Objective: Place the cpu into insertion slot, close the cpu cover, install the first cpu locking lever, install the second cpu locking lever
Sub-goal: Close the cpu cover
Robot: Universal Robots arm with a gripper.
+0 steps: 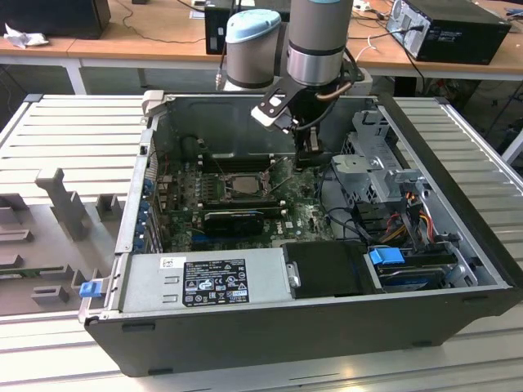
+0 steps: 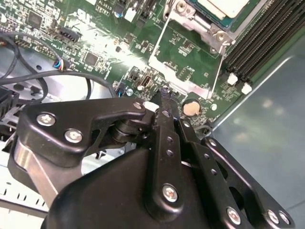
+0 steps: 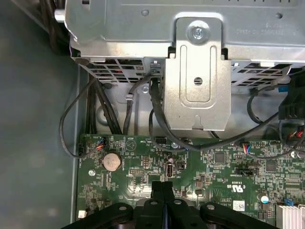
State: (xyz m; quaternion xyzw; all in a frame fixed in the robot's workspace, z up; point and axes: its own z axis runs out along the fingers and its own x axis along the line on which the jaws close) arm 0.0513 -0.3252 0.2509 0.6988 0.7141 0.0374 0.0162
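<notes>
Green board (image 3: 214,176) lies under your claw (image 3: 162,191), inside the open black computer case (image 1: 327,322). Look at the claw in both wrist views. Its two black fingers (image 2: 167,138) are pressed flat together, and I see nothing between them. So the claw is clenched and carries nothing.

The cpu (image 2: 221,7) is not with the claw. It sits in the insertion slot (image 1: 237,186). You can see its silver face and pale edge in the second wrist view. The grey cpu cover (image 2: 193,21) looks like it lies down around the chip, but I cannot say for sure.

What matters most is which way the slot lies from the claw. In the exterior view your claw hangs to the exterior view's right of the slot. It is near the slot but apart from it, over a bare part of the board. So the slot is off toward the exterior view's left of the fingertips.

In the second wrist view a patch of green board lies between the fingertips and the slot. A thin silver bar (image 2: 178,79) crosses that patch, close to the fingertips. I think it is a locking lever not yet pushed down, but that is a guess. The long black memory slots (image 2: 259,40) run along one side of the slot. Do not mix them up with it.
</notes>
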